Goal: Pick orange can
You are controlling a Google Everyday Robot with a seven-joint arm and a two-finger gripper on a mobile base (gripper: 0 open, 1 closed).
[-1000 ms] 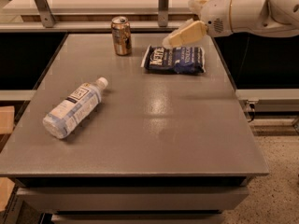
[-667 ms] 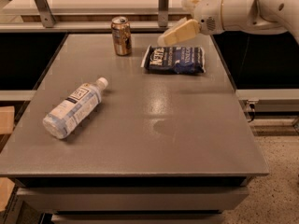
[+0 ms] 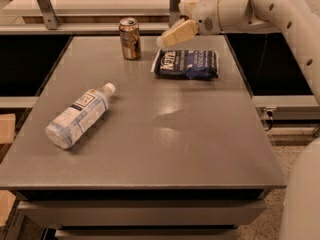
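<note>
Hand (image 3: 167,39) over grey bench (image 3: 175,129) rear, grip open and empty | upright shiny orange-bronze metal can (image 3: 129,39) near, view-left of it, axis vertical

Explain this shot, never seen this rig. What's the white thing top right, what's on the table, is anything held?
There is only one camera view. It looks down on a grey table from its near edge, and where the camera is mounted is not on record.

The white thing is the robot arm, which sits on a mobile base and reaches in from the top right. It ends in a beige two-finger gripper. The gripper hangs over the far side of the table, just above the left end of the chip bag.

Three things are on the table:
- The orange can stands upright at the far edge, to the left of the gripper and apart from it. It is what the robot is meant to pick.
- A dark blue chip bag lies flat to the right of the can.
- A clear water bottle lies on its side at near left.

Nothing is held yet.
</note>
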